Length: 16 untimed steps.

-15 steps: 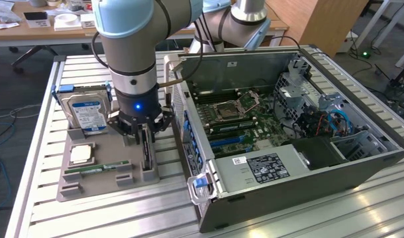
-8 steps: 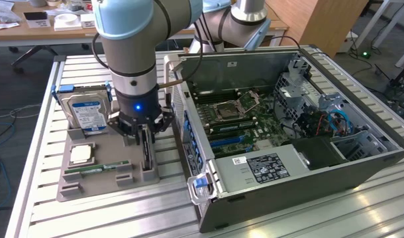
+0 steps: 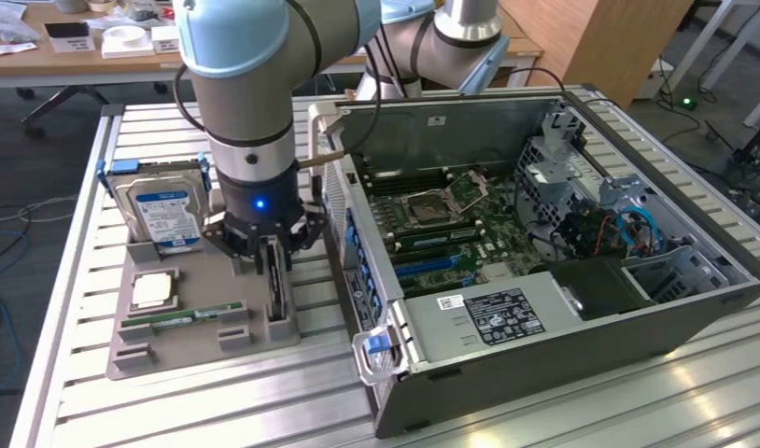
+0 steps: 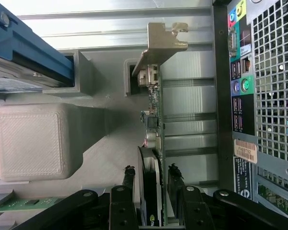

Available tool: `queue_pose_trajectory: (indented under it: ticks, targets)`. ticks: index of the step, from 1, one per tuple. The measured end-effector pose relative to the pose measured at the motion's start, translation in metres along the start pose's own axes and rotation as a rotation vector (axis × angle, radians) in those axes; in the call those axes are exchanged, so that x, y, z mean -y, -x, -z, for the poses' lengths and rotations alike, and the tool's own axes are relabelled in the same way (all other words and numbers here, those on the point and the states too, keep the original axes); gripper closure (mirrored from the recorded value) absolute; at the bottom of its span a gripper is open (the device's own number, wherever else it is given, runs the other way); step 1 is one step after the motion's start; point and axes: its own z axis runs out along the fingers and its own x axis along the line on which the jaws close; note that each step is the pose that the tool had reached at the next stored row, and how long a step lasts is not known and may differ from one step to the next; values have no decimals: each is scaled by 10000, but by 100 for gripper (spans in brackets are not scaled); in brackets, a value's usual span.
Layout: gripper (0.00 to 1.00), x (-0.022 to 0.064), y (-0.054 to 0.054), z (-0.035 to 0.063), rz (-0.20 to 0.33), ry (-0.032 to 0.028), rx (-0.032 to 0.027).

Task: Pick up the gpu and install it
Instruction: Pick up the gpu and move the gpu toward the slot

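The gpu (image 3: 276,301) stands on edge in a slot of the grey holder tray (image 3: 193,353), just beside the open computer case (image 3: 542,280). My gripper (image 3: 272,250) is lowered over its top edge. In the wrist view the gpu (image 4: 154,110) runs away from me, a green board with a silver bracket (image 4: 161,40) at its far end. My gripper (image 4: 150,170) is open and straddles the card, one black fingertip (image 4: 128,173) on each side with a narrow gap to the card.
On the tray also rest a hard drive (image 3: 162,210) with a blue-white label, a processor (image 3: 153,289) and a memory stick (image 3: 181,317). The case's motherboard (image 3: 436,233) lies exposed. The case's rear panel (image 4: 273,96) stands close beside the card.
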Motion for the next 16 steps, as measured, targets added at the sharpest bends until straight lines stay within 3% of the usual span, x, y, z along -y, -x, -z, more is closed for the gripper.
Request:
queue_pose_trajectory:
  ticks: [16]
  targets:
    - [58,1,0,-22,0,-1,0]
